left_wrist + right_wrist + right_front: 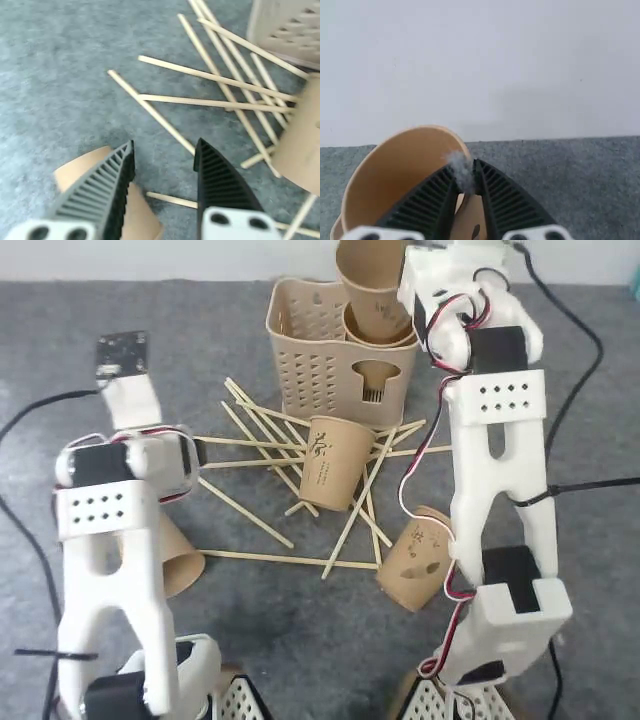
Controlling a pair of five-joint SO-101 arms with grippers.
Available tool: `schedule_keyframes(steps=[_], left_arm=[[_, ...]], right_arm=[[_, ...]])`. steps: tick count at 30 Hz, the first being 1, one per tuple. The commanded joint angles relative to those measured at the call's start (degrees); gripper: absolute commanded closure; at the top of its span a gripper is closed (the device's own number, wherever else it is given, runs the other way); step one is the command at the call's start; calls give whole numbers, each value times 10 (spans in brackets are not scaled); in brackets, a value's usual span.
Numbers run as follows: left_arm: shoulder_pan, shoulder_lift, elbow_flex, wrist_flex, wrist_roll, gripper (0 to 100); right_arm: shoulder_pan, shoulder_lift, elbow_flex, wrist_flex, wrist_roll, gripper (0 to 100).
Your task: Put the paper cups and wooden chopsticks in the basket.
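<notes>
Over the basket (310, 370), the right hand (465, 172) pinches the rim of a paper cup (395, 175). The left hand (162, 155) is partly open above another cup (80, 170), beside scattered chopsticks (210, 102) on the counter (60, 75).

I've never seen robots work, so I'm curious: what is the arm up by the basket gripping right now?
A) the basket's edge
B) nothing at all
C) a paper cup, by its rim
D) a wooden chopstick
C: the right gripper is pinched shut on the rim of a paper cup, and the high view shows that cup held over the basket.
</notes>
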State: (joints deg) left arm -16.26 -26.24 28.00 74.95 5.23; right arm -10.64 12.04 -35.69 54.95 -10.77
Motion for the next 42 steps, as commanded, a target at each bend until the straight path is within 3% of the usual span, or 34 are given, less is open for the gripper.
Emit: schedule_keyframes(steps=[1, 5, 8, 13, 18, 25, 29, 42], left_arm=[[-72, -20, -36, -10, 4, 816], [-117, -19, -36, -7, -3, 815], [-113, -24, -25, 23, -42, 815], [-93, -25, -25, 76, -146, 815], [-105, -65, -13, 118, -205, 816], [-141, -303, 60, 193, -280, 815], [-142, -394, 125, 244, -363, 815], [-153, -404, 233, 221, -586, 818]], right_arm=[[0, 5, -4, 30, -16, 941], [-4, 7, -4, 44, -24, 810], [-4, -7, -8, 46, -19, 747], [-3, -101, -8, 98, -19, 752], [-5, -169, -7, 203, -19, 753], [0, -201, -7, 324, -19, 753], [0, -219, -7, 374, -22, 753], [0, -236, -4, 423, -24, 753]])
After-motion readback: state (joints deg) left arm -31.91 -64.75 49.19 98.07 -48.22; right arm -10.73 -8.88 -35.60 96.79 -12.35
